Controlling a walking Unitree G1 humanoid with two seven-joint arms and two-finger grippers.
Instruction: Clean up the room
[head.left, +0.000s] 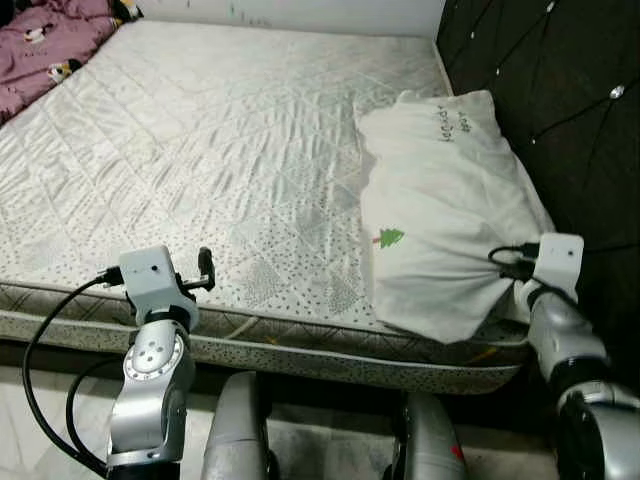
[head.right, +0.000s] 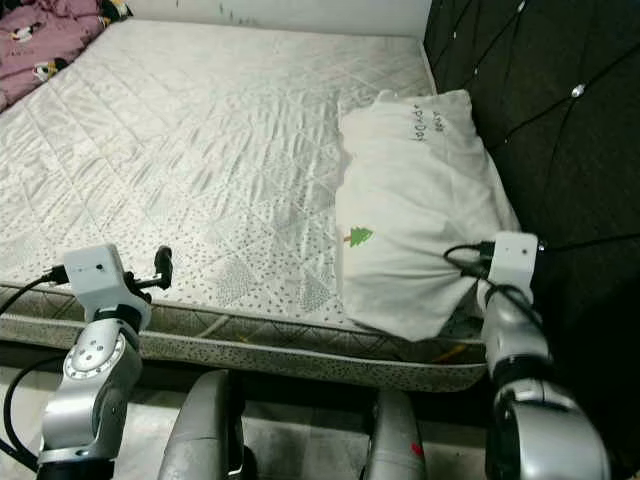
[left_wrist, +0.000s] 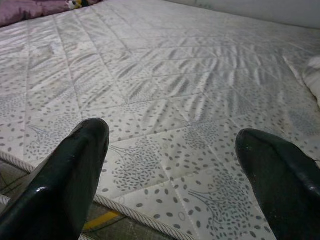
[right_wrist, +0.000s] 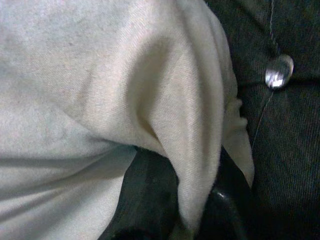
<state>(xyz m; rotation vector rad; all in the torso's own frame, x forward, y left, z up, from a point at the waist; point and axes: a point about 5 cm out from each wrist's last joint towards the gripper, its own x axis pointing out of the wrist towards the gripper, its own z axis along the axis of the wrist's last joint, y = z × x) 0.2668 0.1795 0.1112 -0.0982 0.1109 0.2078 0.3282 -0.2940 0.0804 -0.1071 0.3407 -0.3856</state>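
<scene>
- Mattress (head.left: 220, 160): bare, white quilted w/ leaf print, takes up most of the head views. Near edge has a piped seam running across in front of the robot.
- Pillow (head.left: 445, 210): white, small green tree print on it, grey lettering near its top. Lies on the mattress's right side, up against the dark tufted headboard (head.left: 560, 110); its lower corner reaches the near mattress edge and bunches there.
- Right gripper (head.left: 512, 282): at that bunched near corner of the pillow, by the mattress's front-right corner, tight betw. pillow and headboard. Right wrist view shows a fold of pillow cloth draped over a dark fingertip (right_wrist: 222, 205), headboard button just beside. Fingers look closed on the fold of the pillow corner.
- Left gripper (left_wrist: 172, 165): over the near mattress edge, left of centre, touching nothing. Fingers spread wide apart, nothing betw. them; piped edge seam shows just under the tips in the left wrist view.
- Purple bedding (head.left: 45, 45): crumpled at the far left corner of the mattress, w/ cartoon print, well apart from both grippers.
- Open room: wide bare stretch of mattress betw. purple bedding and pillow, all the way to the far wall (head.left: 300, 12).
- Tightest spot: right side, where pillow, headboard and arm crowd together.
- Floor (head.left: 40, 400): pale strip below the near bed edge, robot's legs in front of it.
</scene>
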